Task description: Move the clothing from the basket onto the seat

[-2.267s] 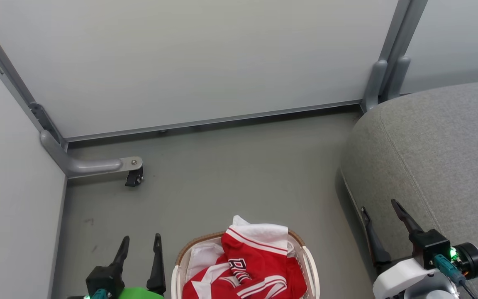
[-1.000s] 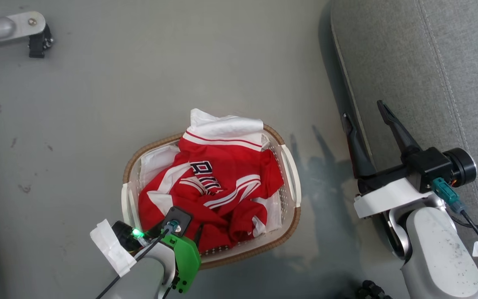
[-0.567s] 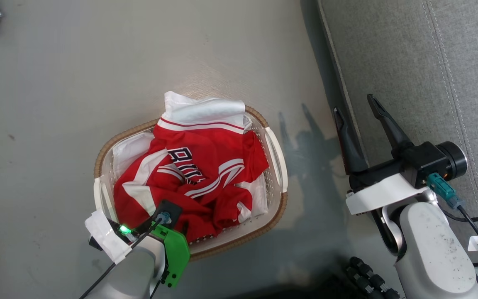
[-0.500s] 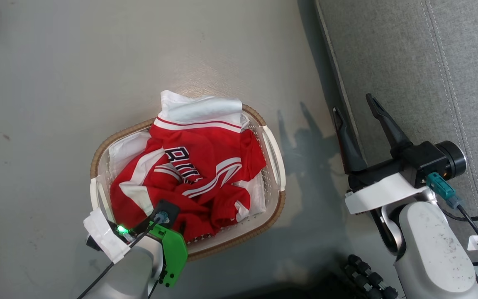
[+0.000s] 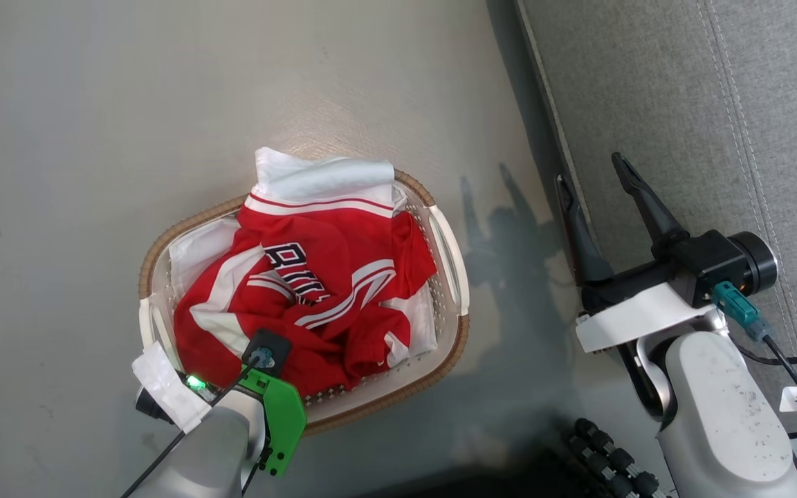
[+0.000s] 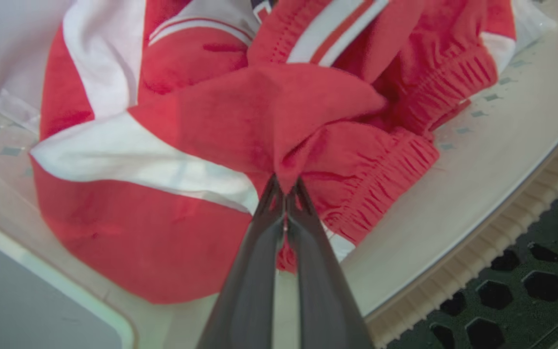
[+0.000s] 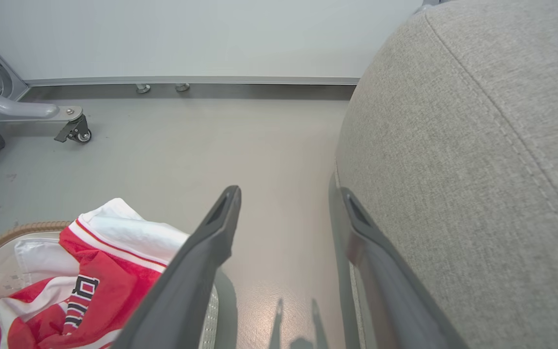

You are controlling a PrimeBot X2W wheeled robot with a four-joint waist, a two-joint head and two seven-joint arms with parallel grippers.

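Observation:
The red clothing (image 5: 315,290) with white stripes and block lettering lies heaped in the oval white basket (image 5: 451,256) on the floor. In the left wrist view, my left gripper (image 6: 286,186) is shut, pinching a raised fold of the red clothing (image 6: 259,111) at the basket's near end. From the head view, my left wrist (image 5: 263,346) covers those fingers. My right gripper (image 5: 589,168) hangs open and holds nothing, right beside the edge of the grey seat (image 5: 682,104). In the right wrist view the right gripper (image 7: 289,193) has the seat (image 7: 477,145) to its right.
The basket's white liner (image 5: 194,245) shows at the far left end. A grey castor leg (image 7: 73,128) and a pale wall panel (image 7: 187,34) stand beyond the basket. My dark base (image 5: 606,456) is at the bottom edge. Grey floor (image 5: 94,138) surrounds the basket.
The head camera has tilted down, so the whole picture shifted. My left gripper, earlier open beside the basket, has gone down into it and shut on red cloth. The right gripper stays open.

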